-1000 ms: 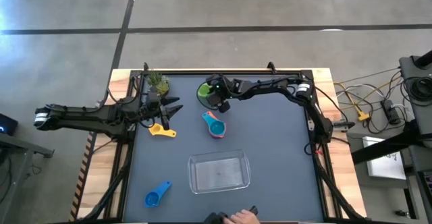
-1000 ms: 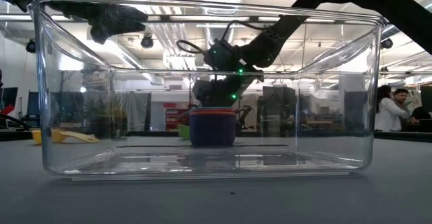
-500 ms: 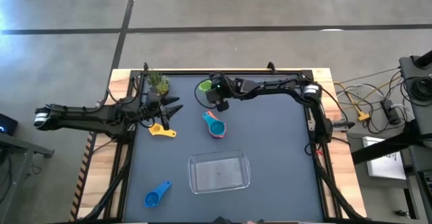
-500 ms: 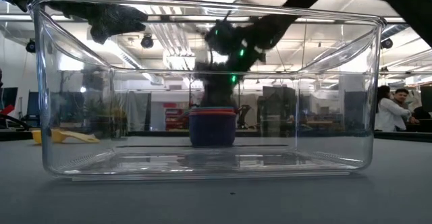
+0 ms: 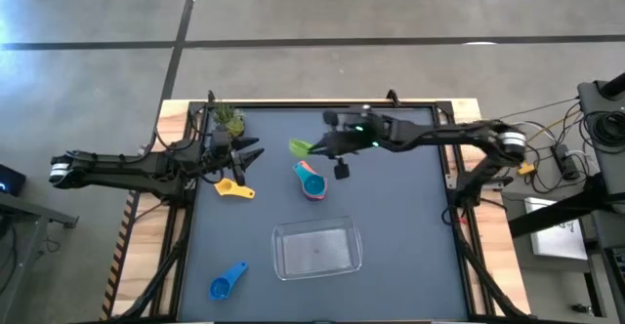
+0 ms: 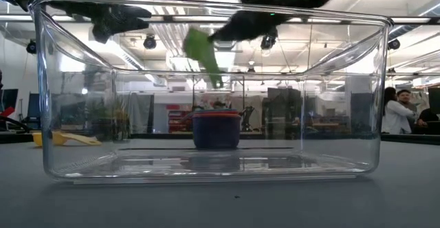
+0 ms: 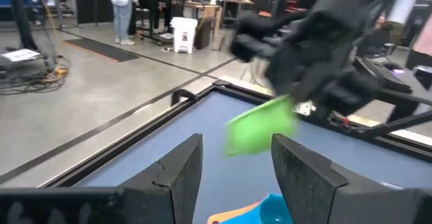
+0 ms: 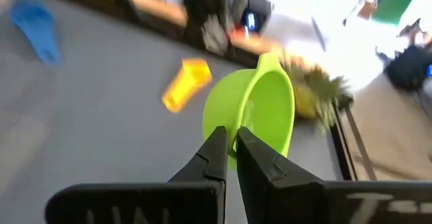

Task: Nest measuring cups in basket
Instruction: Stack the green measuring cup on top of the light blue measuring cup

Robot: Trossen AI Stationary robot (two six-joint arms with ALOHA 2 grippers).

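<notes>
Right pincer [image 8: 231,143] clamped on green measuring cup [image 8: 253,113], lifted above table [image 5: 391,226]; left pincer [image 5: 252,156] apart, far left.

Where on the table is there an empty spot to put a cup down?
Bare: the mat right of the basket and stacked cups, and between the blue cup and yellow cup. Crowded: the far left by the plant and left end effector.
</notes>
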